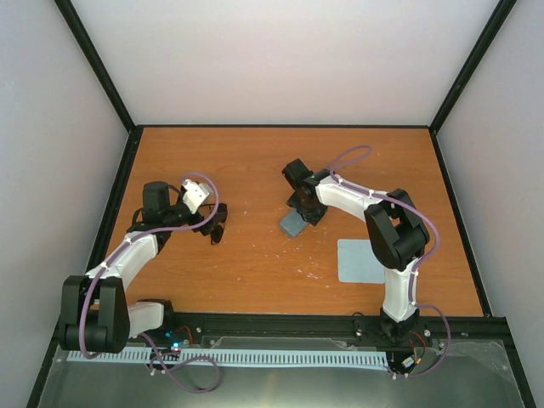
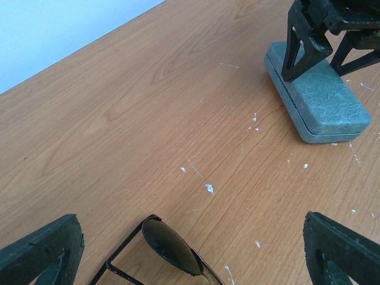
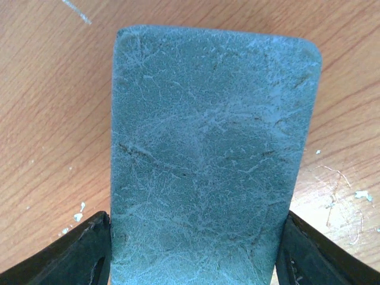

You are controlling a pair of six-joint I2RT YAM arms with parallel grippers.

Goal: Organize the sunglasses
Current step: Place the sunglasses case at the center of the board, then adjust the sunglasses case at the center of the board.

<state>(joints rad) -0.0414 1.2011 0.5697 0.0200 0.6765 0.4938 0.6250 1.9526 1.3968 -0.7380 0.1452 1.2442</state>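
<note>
The sunglasses [image 2: 169, 246], black-framed with dark lenses, lie on the table at the bottom edge of the left wrist view, one thin arm folded out to the left. My left gripper [image 2: 195, 233] hangs open well above them, a finger on either side. From above, the sunglasses [image 1: 218, 235] show partly under my left gripper [image 1: 211, 223]. The oblong grey-blue case [image 3: 211, 148] lies closed on the table. My right gripper [image 3: 196, 258] is shut on it, its fingers [image 3: 77, 258] pressed against the two long sides. The case [image 1: 293, 224] pokes out below my right gripper [image 1: 304, 209].
A flat pale blue cloth [image 1: 360, 260] lies to the right of the case, near the right arm's base. Black frame rails and pale walls border the wooden table [image 1: 255, 161]. The case [image 2: 320, 101] and right gripper [image 2: 326, 35] stand at the upper right of the left wrist view.
</note>
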